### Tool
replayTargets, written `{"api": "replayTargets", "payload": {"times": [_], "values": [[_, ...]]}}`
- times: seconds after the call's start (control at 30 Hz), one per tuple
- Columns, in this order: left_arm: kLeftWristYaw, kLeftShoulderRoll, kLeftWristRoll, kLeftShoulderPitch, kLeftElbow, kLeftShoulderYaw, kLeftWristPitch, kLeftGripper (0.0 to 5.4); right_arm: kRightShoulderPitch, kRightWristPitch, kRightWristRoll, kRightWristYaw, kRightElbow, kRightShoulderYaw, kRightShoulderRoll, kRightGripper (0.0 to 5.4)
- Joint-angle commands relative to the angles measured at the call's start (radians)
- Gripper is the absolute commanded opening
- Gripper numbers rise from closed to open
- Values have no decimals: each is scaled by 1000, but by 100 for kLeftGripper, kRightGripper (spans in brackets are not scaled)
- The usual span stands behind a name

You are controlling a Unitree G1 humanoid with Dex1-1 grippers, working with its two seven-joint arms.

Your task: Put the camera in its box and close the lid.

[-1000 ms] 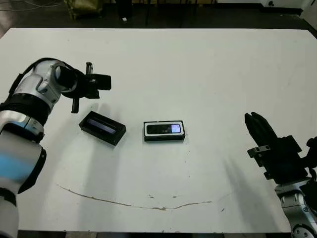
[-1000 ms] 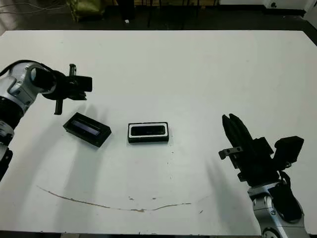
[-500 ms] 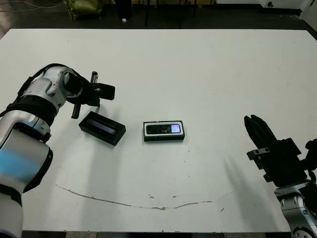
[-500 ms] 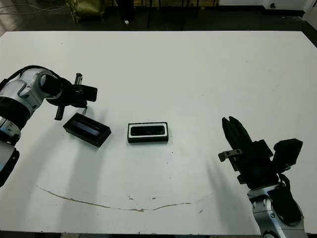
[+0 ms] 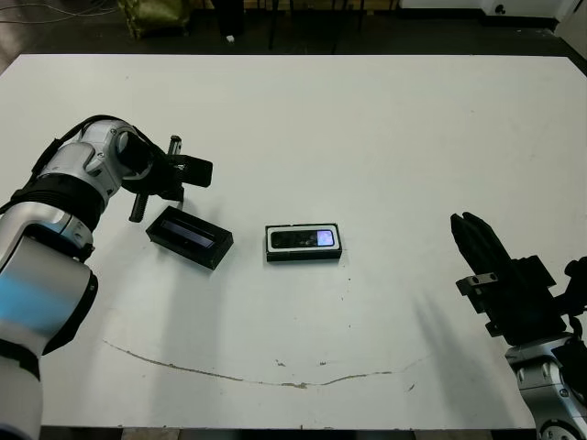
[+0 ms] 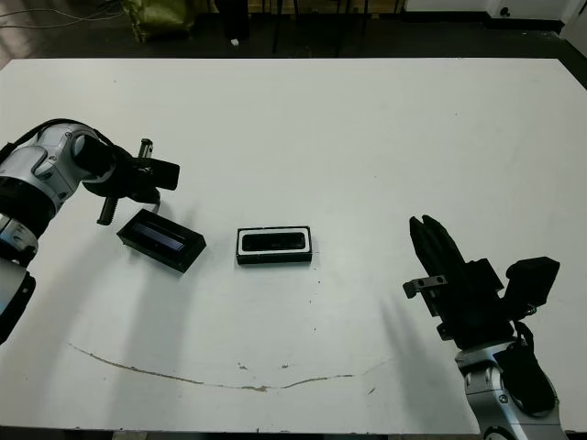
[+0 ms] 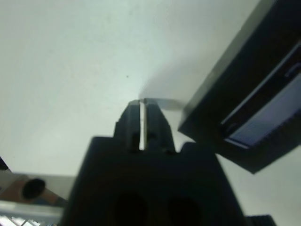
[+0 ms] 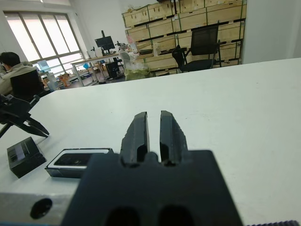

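Note:
The camera, a slim black bar with a glossy dark front, lies inside the white-lined black box at the table's middle. The lid, black with a glossy window strip, lies flat to the box's left, apart from it and turned at an angle. My left gripper is shut on nothing and points down at the table just beyond the lid's left end; the left wrist view shows the lid right beside its fingertips. My right gripper is shut and empty, hovering far right of the box.
A thin brown crack line runs across the white table near its front edge. In the right wrist view a person sits at a desk well beyond the table, with an office chair and stacked crates behind.
My left gripper has come down and closer to the lid's left end, mostly in the first half second. The right gripper, lid and box stay put.

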Motion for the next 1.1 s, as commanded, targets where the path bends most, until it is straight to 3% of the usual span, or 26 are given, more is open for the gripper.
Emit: {"api": "replayTargets", "payload": {"times": [0.03, 0.33, 0.5, 0.73, 0.9, 1.1], "values": [[-48, 20, 3, 73, 0, -12, -15, 0, 15, 7, -9, -8, 3, -1, -9, 2], [-131, 54, -14, 104, -70, -2, -20, 0, 11, 16, -9, -9, 5, -4, -17, 2], [-171, 90, -29, 151, -170, 7, -17, 0, 4, -6, -23, 9, 20, -5, -23, 2], [-243, 139, -72, 219, -347, 15, -2, 0, 4, 31, -1, -18, -9, -11, -24, 2], [-294, 163, -98, 248, -440, 22, 26, 0, 8, 10, -36, -20, -2, -5, -32, 2], [-316, 189, -96, 282, -513, 16, 47, 0, 7, 4, -23, -1, 2, -5, -26, 2]]}}
